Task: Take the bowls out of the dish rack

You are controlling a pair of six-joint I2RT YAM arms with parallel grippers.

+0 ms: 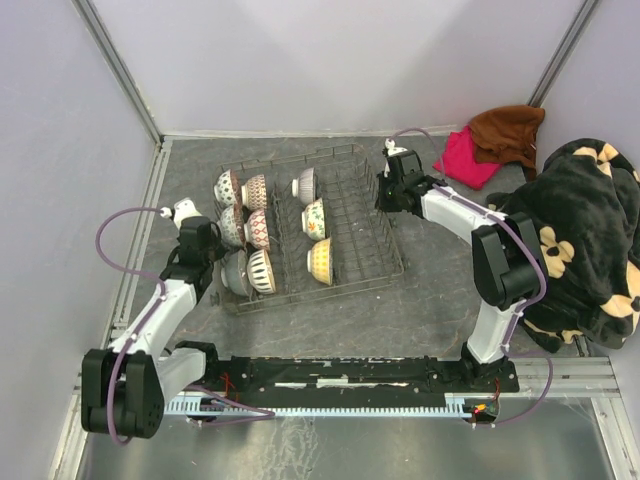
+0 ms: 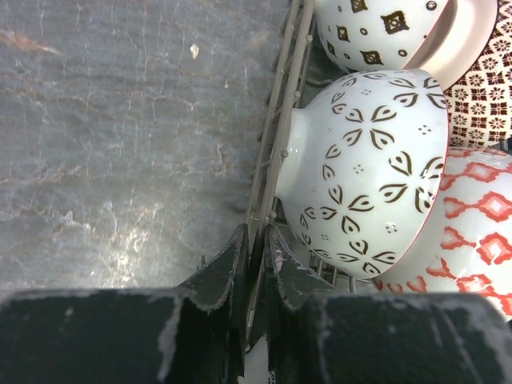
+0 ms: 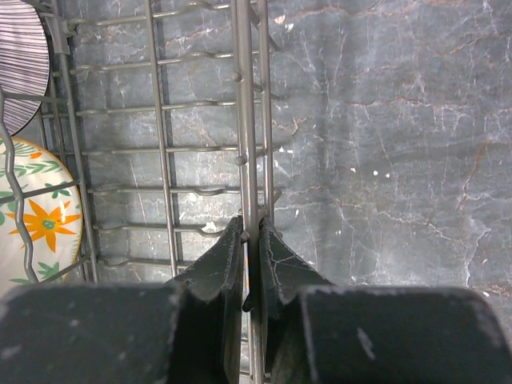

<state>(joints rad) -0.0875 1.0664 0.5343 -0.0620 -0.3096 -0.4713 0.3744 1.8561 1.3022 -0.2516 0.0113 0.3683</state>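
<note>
The grey wire dish rack sits mid-table with several bowls standing on edge between its tines: two columns at its left and one in the middle. My left gripper is shut on the rack's left side wire; the left wrist view shows its jaws pinching that wire, beside a white leaf-patterned bowl and a red lattice bowl. On the opposite side, my right gripper is shut on the right rim wire, its jaws clamped on it. A floral bowl and a striped bowl lie left of it.
A red cloth, a brown cloth and a black flower-print blanket lie at the right back of the slate tabletop. Walls close in the left, back and right sides.
</note>
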